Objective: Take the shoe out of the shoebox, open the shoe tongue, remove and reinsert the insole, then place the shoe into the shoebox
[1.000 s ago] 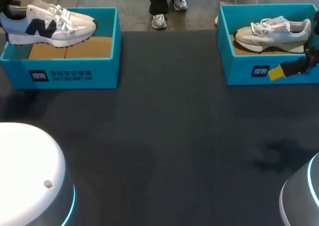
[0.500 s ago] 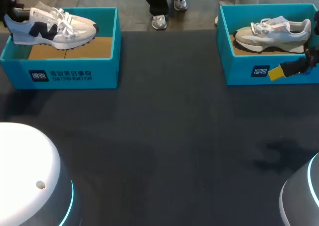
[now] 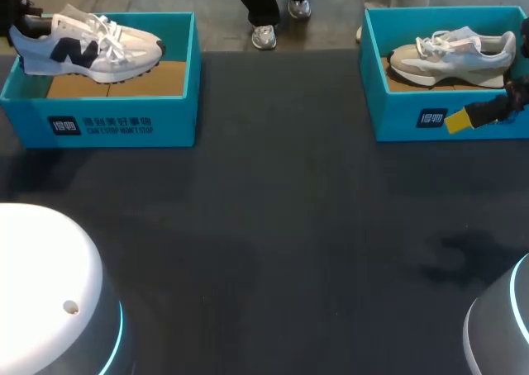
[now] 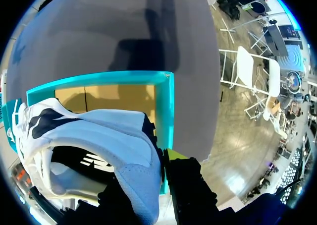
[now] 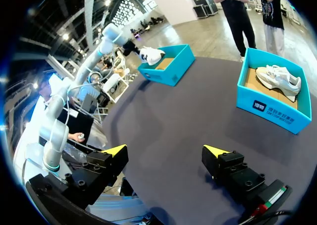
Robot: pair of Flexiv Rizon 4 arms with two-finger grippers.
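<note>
black desk (image 3: pixel 273 226) under both arms. teal shoebox (image 3: pixel 124 119) at the far left, cardboard floor showing. second teal shoebox (image 3: pixel 405 115) at the far right, with a grey-white shoe (image 3: pixel 450 57) lying inside. white and navy shoe (image 3: pixel 87 45) raised over the left shoebox, heel clenched in the left gripper (image 4: pixel 161 160). right gripper (image 5: pixel 166 150) released, fingers wide apart, above bare desk.

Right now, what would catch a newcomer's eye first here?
A white-and-navy shoe hangs by its heel in the left gripper, above the left teal shoebox. A beige shoe lies in the right shoebox, and the right gripper is open, holding nothing.
</note>
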